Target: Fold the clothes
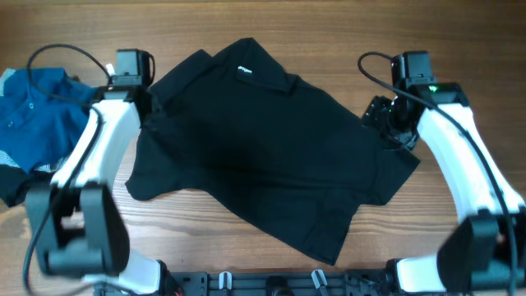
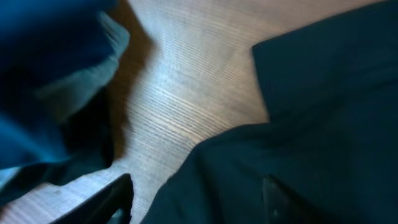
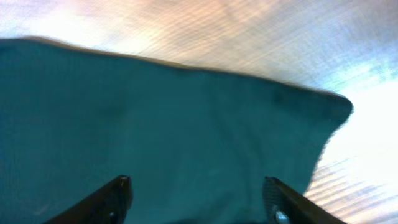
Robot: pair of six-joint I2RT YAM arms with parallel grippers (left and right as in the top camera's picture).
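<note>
A large black collared shirt (image 1: pixel 271 148) with a small white logo lies spread across the middle of the wooden table (image 1: pixel 246 247). My left gripper (image 1: pixel 152 111) hovers at the shirt's left sleeve; in the left wrist view its fingers (image 2: pixel 199 193) are open over the sleeve edge (image 2: pixel 298 143). My right gripper (image 1: pixel 394 123) is over the shirt's right sleeve; in the right wrist view its fingers (image 3: pixel 199 186) are open above the fabric (image 3: pixel 161 124). A blue polo (image 1: pixel 37 111) lies at the far left and shows in the left wrist view (image 2: pixel 43 81).
A black piece with white on it (image 1: pixel 12 177) lies under the blue polo at the left edge. Arm bases (image 1: pixel 271 284) stand along the front edge. Bare wood shows behind the shirt and at the front left.
</note>
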